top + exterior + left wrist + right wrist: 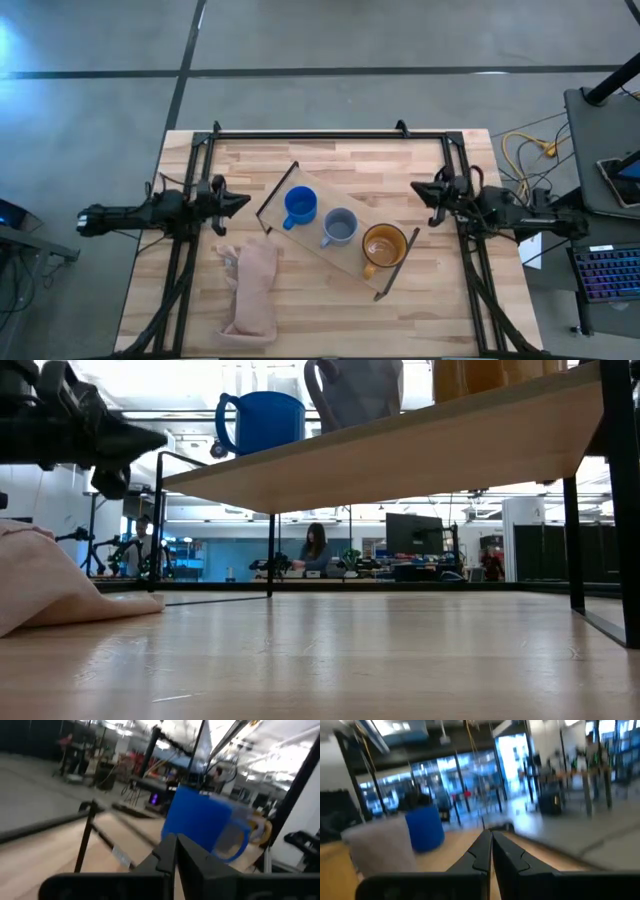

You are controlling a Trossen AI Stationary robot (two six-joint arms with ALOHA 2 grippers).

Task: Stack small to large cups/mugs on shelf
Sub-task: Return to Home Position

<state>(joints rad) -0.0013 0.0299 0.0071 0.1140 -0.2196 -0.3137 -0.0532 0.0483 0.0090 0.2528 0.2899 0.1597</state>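
Three mugs stand in a row on the light-wood shelf (340, 250), which sits at a slant in the middle of the table: a bright blue mug (299, 207), a grey-blue mug (339, 227) and a larger yellow-orange mug (384, 246). The blue mug also shows in the left wrist view (202, 820). My left gripper (247, 200) is shut and empty, left of the shelf's left end. My right gripper (415, 187) is shut and empty, right of the shelf's far side.
A pale pink-beige cloth (253, 290) lies on the table near the front left, beside the shelf's left end. Black frame rails (330, 134) run along the table's far edge and both sides. People stand in the room behind.
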